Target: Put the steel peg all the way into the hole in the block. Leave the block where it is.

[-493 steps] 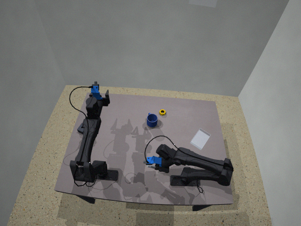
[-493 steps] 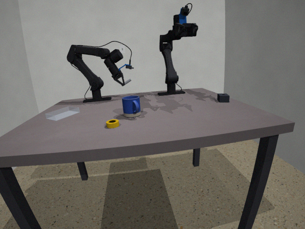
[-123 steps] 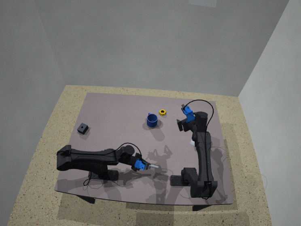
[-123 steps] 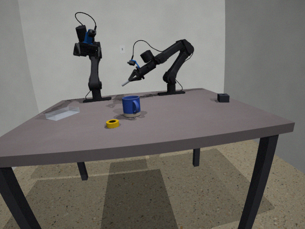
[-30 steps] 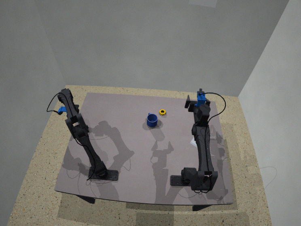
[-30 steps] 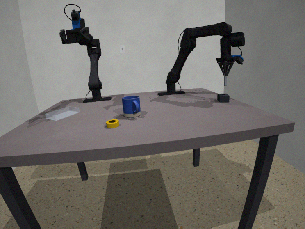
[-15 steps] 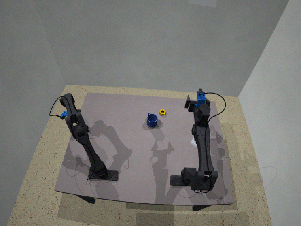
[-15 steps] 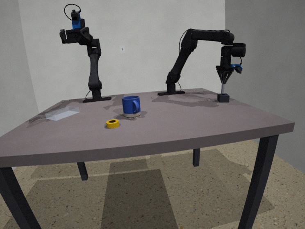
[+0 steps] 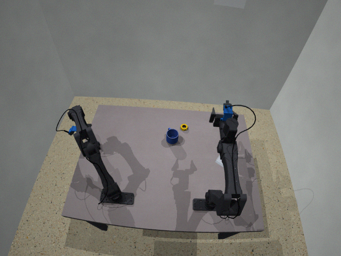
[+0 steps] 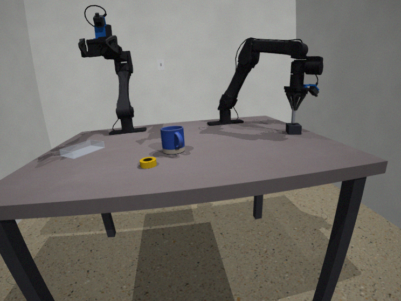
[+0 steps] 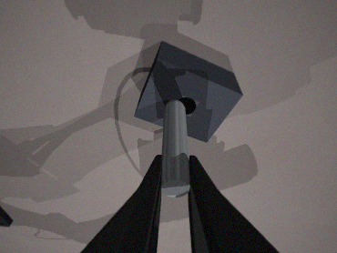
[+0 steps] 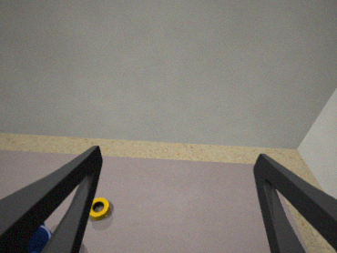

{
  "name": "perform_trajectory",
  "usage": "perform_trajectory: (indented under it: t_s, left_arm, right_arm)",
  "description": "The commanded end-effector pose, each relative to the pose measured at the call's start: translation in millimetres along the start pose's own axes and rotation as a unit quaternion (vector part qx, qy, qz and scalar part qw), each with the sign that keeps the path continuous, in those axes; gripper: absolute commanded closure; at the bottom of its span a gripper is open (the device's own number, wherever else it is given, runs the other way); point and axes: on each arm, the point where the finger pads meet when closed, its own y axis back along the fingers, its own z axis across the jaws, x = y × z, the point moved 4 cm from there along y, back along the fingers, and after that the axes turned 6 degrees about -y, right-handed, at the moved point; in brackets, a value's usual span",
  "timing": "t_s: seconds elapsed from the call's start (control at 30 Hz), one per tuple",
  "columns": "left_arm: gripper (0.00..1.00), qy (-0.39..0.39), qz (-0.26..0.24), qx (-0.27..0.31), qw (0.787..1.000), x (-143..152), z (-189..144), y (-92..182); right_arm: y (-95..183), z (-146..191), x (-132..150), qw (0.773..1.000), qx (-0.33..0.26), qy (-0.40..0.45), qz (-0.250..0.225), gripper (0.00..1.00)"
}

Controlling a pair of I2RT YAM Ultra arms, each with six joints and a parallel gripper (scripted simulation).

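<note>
Left gripper [image 10: 294, 109] [image 11: 175, 175] clamped on upright steel peg [image 10: 293, 116] [image 11: 175, 146], peg's lower end at dark block's [image 10: 293, 129] [image 11: 191, 96] top beside the hole, right gripper [image 9: 224, 114] [image 10: 97, 45] [image 12: 178, 159] wide open, well apart from block, blue mug [image 9: 172, 136] [image 10: 172, 139] [image 12: 39, 238] between

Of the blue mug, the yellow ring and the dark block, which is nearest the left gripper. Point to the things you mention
The dark block [image 10: 294, 129] [image 11: 191, 86]: it sits right below the left gripper [image 10: 294, 109] [image 11: 175, 162], while mug and ring stand well off.

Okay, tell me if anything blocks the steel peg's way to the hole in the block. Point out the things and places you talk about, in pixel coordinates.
Nothing visible does. The grey steel peg [image 10: 293, 116] [image 11: 175, 141], held by the left gripper [image 10: 294, 109] [image 11: 175, 162], appears just off the round dark hole [image 11: 188, 106] in the dark block [image 10: 294, 129] [image 11: 196, 86].
</note>
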Motion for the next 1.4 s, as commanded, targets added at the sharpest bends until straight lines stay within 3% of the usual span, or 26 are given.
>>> perform_trajectory:
  t_s: [0.0,0.17,0.73,0.77,0.87,0.93,1.03,1.13,1.2,1.37]
  left_arm:
    - [1.0,-0.005,-0.015,0.018,1.0,3.1,-8.4,20.5]
    - [1.0,-0.004,0.0,-0.002,1.0,0.8,-16.2,15.3]
    - [1.0,0.0,-0.006,0.007,1.0,-3.6,-16.3,22.5]
    - [1.0,-0.001,-0.006,0.007,1.0,-3.6,-16.3,22.5]
    - [1.0,-0.006,-0.011,0.014,1.0,-2.1,-14.8,29.9]
    - [1.0,-0.01,-0.003,0.006,1.0,0.6,-12.1,24.8]
    - [1.0,-0.012,0.004,-0.002,1.0,3.3,-9.0,19.8]
    - [1.0,-0.014,0.001,0.002,1.0,2.6,-10.0,22.8]
    - [1.0,-0.014,0.001,0.002,1.0,2.6,-10.0,22.8]
    - [1.0,-0.002,0.001,-0.004,1.0,0.0,-4.0,21.5]
  right_arm:
    - [1.7,4.2,-7.0,1.0,-0.004,-0.005,-0.016,0.0]
    - [1.7,4.2,-7.0,1.0,-0.004,-0.005,-0.016,0.0]
    - [1.7,4.2,-7.0,1.0,-0.004,-0.005,-0.016,0.0]
    - [-6.5,7.8,7.1,1.0,-0.007,-0.008,-0.001,0.0]
    - [-24.4,51.9,9.6,0.997,-0.072,-0.005,0.005,0.0]
    - [-42.7,97.7,37.4,0.991,-0.126,0.004,0.035,0.0]
    - [-45.7,166.4,69.8,0.977,-0.205,0.014,0.064,0.0]
    - [-37.4,235.6,111.6,0.955,-0.278,0.03,0.098,0.0]
    - [-37.4,235.6,111.6,0.955,-0.278,0.03,0.098,0.0]
    - [11.0,352.7,202.9,0.904,-0.392,0.063,0.159,0.0]
